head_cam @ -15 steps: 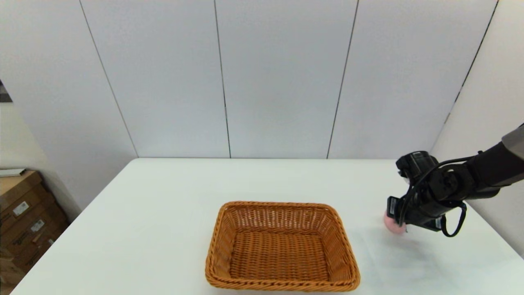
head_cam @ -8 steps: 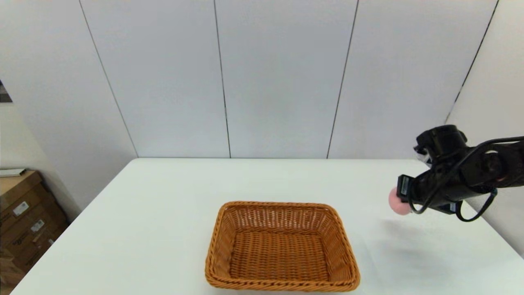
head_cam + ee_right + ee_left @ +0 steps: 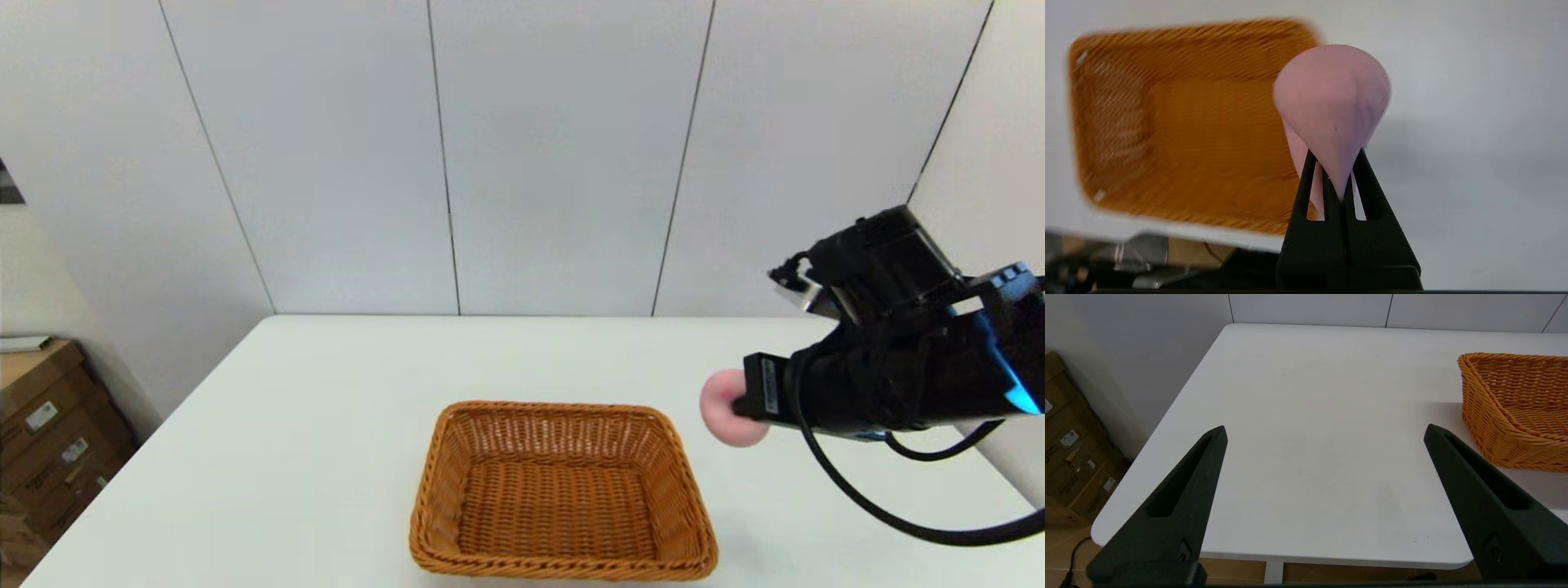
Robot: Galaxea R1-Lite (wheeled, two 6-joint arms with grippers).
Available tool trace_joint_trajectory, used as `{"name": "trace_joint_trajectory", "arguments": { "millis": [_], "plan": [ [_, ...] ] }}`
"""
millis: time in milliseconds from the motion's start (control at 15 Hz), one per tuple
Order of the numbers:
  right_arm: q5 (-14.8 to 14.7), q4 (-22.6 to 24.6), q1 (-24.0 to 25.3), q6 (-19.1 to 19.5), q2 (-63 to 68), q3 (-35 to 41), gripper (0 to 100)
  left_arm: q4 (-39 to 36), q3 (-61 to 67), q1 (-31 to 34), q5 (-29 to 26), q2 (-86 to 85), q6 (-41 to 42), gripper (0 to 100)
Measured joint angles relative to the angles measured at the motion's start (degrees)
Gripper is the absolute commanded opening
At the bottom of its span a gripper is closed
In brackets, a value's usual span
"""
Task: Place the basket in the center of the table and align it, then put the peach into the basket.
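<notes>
The right gripper (image 3: pixel 739 406) holds the small round pale-pink peach (image 3: pixel 729 408) in the air, off the large plain white tabletop (image 3: pixel 326 425), just beside the right rim of the rectangular orange-brown woven wicker basket (image 3: pixel 562 492) and above rim height. In the right wrist view the black fingers (image 3: pixel 1306 183) are pressed nearly together, pinching only the narrow lower end of the peach (image 3: pixel 1333 106), so most of the fruit sticks out past the tips. That's a thin hold, prob. easy to lose w/ a jerk.

The basket sits about mid-table, near the front edge, sides roughly square w/ the table edges, inside empty. So the basket part looks done; the step in hand is carrying the peach over.

To do it well: move sideways toward the robot's left at steady pace, no sudden stops. Keep the fruit above the braided rim till it's over the flat woven floor, not the flared wall. Then lower close to the floor before letting go, since a round fruit dropped from height could roll or bounce out. Aim for the middle.

The left gripper (image 3: pixel 1323 435) is parked at the left part of the table's front edge, jaws spread wide, holding nothing; the basket (image 3: pixel 1515 412) lies well off to its side.
</notes>
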State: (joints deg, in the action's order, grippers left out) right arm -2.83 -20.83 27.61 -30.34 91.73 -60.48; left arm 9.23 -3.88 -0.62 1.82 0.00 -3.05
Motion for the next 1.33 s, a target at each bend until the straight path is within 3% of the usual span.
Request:
{"name": "trace_joint_trajectory", "arguments": {
  "millis": [333, 400, 667, 933, 1333],
  "plan": [
    [1.8, -0.1, 7.8, -0.5, 9.5, -6.6, 0, 0.0, 0.0, 0.0, 0.0, 0.0, 0.0, 100],
    [2.9, -0.2, 8.5, -0.6, 12.0, -8.6, 100, 0.0, 0.0, 0.0, 0.0, 0.0, 0.0, 100],
    [3.8, -2.3, 11.5, -0.7, 20.3, -14.5, 100, 0.0, 0.0, 0.0, -0.1, 0.0, 0.0, 100],
    [3.8, -2.6, 11.4, -1.0, 22.0, -15.3, 100, 0.0, 0.0, 0.0, -0.1, 0.0, 0.1, 100],
    [4.2, -2.6, 5.5, -0.6, 18.7, -15.4, 100, 0.0, 0.0, 0.0, -0.1, 0.0, 0.1, 100]
  ]
}}
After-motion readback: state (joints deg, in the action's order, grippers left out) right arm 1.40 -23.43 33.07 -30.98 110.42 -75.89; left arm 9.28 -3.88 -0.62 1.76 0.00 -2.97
